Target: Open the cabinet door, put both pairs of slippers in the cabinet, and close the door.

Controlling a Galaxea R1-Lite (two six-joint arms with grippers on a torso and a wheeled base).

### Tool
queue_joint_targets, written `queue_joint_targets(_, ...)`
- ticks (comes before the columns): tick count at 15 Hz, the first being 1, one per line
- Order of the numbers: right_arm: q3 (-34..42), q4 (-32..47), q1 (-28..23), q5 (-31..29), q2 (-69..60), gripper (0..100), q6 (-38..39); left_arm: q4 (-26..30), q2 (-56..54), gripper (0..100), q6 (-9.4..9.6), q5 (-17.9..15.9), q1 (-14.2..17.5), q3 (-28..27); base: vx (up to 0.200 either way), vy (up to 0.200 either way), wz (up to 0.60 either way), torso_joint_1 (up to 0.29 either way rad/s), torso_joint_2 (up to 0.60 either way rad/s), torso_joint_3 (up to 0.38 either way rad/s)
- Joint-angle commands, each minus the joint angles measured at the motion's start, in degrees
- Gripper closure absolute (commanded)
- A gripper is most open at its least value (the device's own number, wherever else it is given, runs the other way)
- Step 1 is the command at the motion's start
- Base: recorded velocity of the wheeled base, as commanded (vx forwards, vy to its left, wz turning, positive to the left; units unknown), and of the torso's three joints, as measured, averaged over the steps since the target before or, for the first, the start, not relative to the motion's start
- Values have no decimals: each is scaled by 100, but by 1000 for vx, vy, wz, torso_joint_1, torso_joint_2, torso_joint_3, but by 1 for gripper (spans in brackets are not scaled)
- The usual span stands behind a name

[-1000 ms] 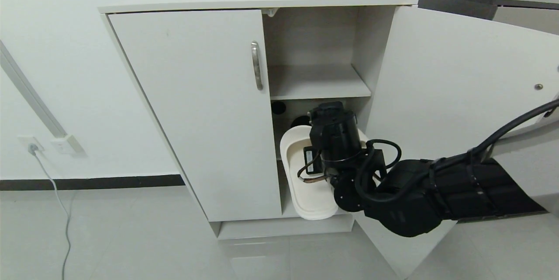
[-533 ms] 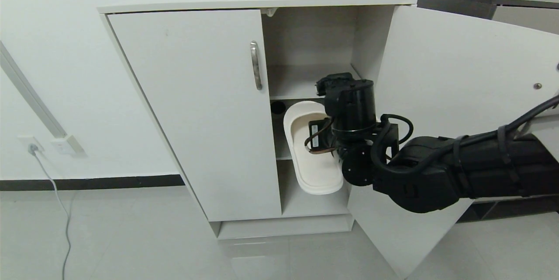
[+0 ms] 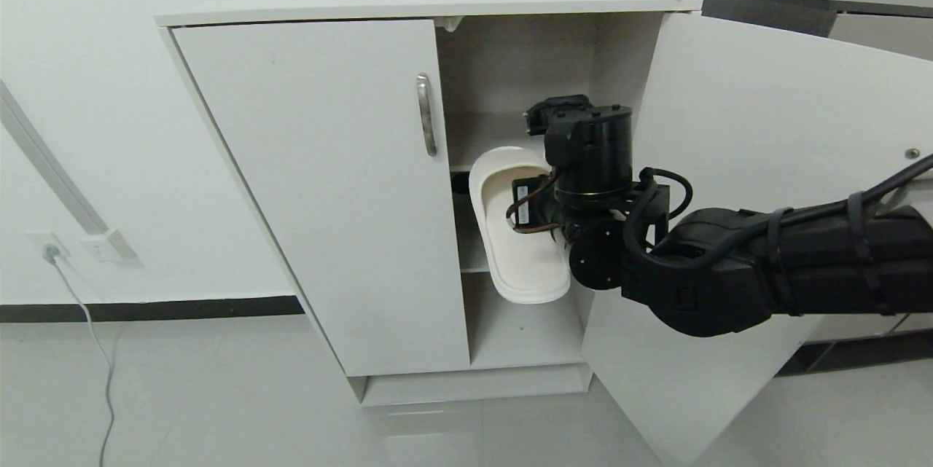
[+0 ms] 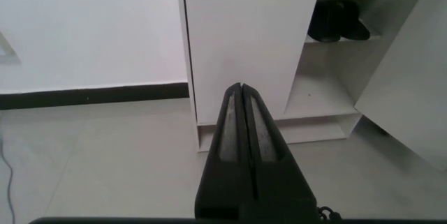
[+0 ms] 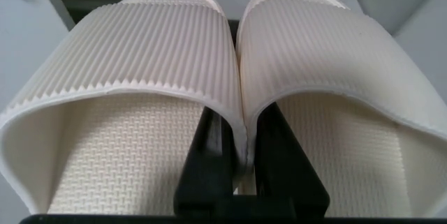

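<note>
Currently the right gripper (image 5: 241,140) is clamped on the white slippers (image 3: 514,248). In the right wrist view its two fingers (image 5: 209,161) pinch the touching inner walls of the pair's ribbed straps, one slipper on either side of the grip. The pair hangs side by side with the soles facing me and the heels pointing down below the hand. It sits in the open half of the cabinet (image 3: 408,1), partly inside the opening. Just ahead of the hand is the upper shelf (image 3: 485,135), and the toes of the pair are about level with its front edge. The cabinet's bottom board (image 3: 521,336) lies well below the heels. The open door (image 3: 751,124) stands just beside the arm on its outer side. The closed door (image 3: 321,183) with its metal handle (image 3: 426,114) is near the slippers on the hand's inner side. The left gripper (image 4: 241,112) has its fingers pressed together with nothing between them, and it hangs over the floor (image 4: 105,154). Ahead of it and well apart, the dark slippers (image 4: 339,20) rest on a shelf inside the cabinet.
</note>
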Motion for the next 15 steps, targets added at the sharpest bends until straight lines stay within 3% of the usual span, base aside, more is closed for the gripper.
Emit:
queue_joint_targets(1,-50,1,2,0,-7,100,2,-1,-1,100,1,-2,1,1,200,0,0,12,2,2)
queue_joint_targets(10,-156,10,2,0,107,100,-77,-1,-1,100,1,-2,1,1,200,0,0,2,2,0)
queue_joint_targets(15,-639,563,11,8,195,100,-33,-1,-1,100,-8,7,1,1,0,0,0,0,0,0)
